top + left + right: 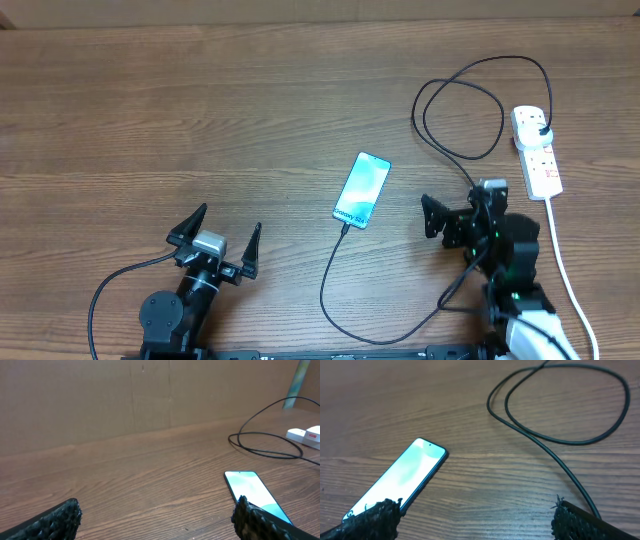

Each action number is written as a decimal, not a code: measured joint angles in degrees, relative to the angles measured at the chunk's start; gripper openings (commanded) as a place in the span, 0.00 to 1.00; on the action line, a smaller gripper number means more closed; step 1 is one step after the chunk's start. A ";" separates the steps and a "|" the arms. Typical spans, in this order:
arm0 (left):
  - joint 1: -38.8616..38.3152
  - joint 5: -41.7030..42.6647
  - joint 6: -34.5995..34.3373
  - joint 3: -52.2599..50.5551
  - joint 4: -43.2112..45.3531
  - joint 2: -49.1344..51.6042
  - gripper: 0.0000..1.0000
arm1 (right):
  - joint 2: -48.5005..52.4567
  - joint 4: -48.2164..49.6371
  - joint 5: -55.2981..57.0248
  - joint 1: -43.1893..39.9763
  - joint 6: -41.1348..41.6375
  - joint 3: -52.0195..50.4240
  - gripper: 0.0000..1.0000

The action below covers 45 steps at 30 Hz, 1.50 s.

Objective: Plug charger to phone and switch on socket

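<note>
The phone point(362, 189) lies screen up and lit at the table's middle. It also shows in the left wrist view point(250, 491) and the right wrist view point(400, 477). The black charger cable point(330, 290) meets the phone's near edge, loops along the front and runs past my right gripper in loops point(555, 440) to a white plug point(541, 130) sitting in the white socket strip point(540, 165). My left gripper point(222, 238) is open and empty, left of the phone. My right gripper point(458, 202) is open and empty, right of the phone, beside the cable.
The strip's white cord point(562, 265) runs down the right side past my right arm. The strip's end point(306, 435) and a cable loop point(265, 450) show at the right in the left wrist view. A brown wall stands behind the table.
</note>
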 measured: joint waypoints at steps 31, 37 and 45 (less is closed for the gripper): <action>0.00 0.00 -0.02 0.00 0.00 0.02 1.00 | -35.19 -19.23 1.33 0.00 0.00 -6.14 1.00; 0.00 0.00 -0.02 0.00 0.00 0.02 1.00 | -38.18 -19.26 1.42 0.00 -0.02 -6.14 1.00; 0.00 0.00 0.00 0.02 0.00 0.02 1.00 | -45.83 -19.26 1.46 0.02 -0.02 -6.14 1.00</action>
